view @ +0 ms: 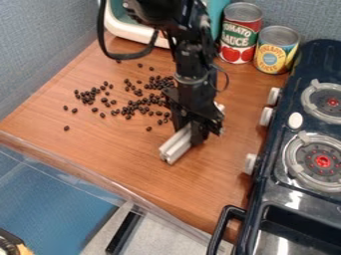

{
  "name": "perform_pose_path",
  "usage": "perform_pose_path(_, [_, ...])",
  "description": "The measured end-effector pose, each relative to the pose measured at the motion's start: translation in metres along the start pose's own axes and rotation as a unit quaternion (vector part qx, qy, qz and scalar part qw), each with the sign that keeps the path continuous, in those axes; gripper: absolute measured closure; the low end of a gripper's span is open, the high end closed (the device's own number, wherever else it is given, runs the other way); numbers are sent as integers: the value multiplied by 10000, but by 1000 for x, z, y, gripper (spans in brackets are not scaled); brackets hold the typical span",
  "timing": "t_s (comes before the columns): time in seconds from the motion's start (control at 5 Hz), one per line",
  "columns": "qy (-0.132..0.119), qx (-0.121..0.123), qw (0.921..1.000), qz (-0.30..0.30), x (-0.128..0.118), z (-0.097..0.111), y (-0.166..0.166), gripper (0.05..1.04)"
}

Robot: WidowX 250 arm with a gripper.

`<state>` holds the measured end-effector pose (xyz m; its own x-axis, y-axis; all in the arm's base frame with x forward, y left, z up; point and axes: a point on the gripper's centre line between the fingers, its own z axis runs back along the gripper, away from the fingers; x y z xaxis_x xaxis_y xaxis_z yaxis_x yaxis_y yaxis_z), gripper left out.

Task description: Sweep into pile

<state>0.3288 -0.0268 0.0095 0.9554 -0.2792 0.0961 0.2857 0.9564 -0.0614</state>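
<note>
On the wooden counter (206, 187), the white bar (174, 146) sat pinched in the gripper (198, 130), which hid its middle; only a sliver of its far end showed. Long axis ran aslant, near end toward the view's lower left, far end upper right. Dark beans (140, 107) lay scattered left of the arm (190, 57); any behind it could not be made out
</note>
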Motion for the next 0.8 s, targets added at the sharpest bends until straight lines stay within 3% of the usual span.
perform_pose_path(0.4, [-154, 57, 9990, 424, 10, -3, 35, 693])
perform_pose_path(0.8, [-217, 151, 9969, 741, 4, -2, 60, 693])
